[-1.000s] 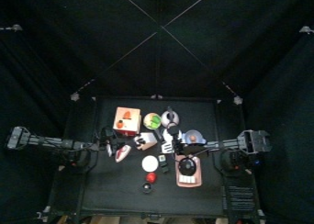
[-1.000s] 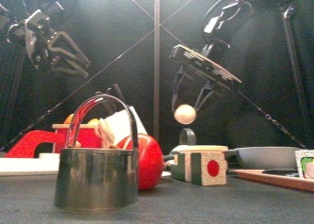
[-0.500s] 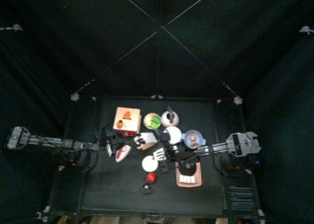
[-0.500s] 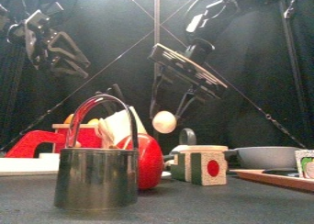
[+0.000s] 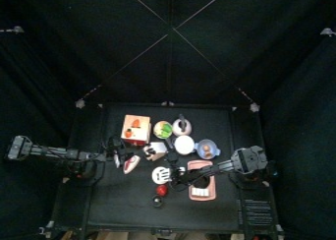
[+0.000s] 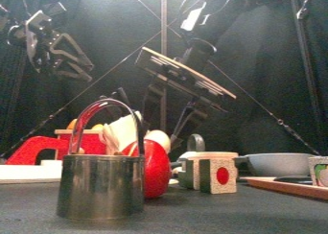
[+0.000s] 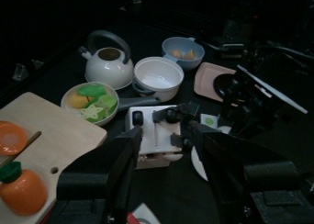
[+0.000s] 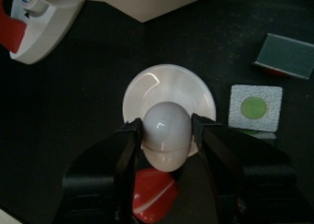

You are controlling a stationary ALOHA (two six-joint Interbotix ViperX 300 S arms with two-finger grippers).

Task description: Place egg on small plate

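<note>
My right gripper [image 8: 168,140] is shut on a white egg [image 8: 168,129] and holds it right over a small white plate [image 8: 172,92]. I cannot tell whether the egg touches the plate. In the top view the right gripper [image 5: 168,171] reaches left across to the plate [image 5: 159,175] at the table's front middle. In the front view the egg [image 6: 155,139] hangs low behind a red apple [image 6: 152,169]. My left gripper [image 7: 178,173] is open and empty, raised at the left [image 6: 54,54].
A green-and-white cube [image 8: 255,106] and a teal block [image 8: 285,55] lie beside the plate. A kettle [image 7: 108,64], white bowl [image 7: 160,76], blue bowl [image 7: 185,50], green bowl [image 7: 92,101] and wooden-topped box [image 7: 37,136] crowd the back. A metal cup [image 6: 103,185] stands in front.
My right gripper has moved left and down with the egg, from mid-height to just above the small plate. The left arm has stayed in place.
</note>
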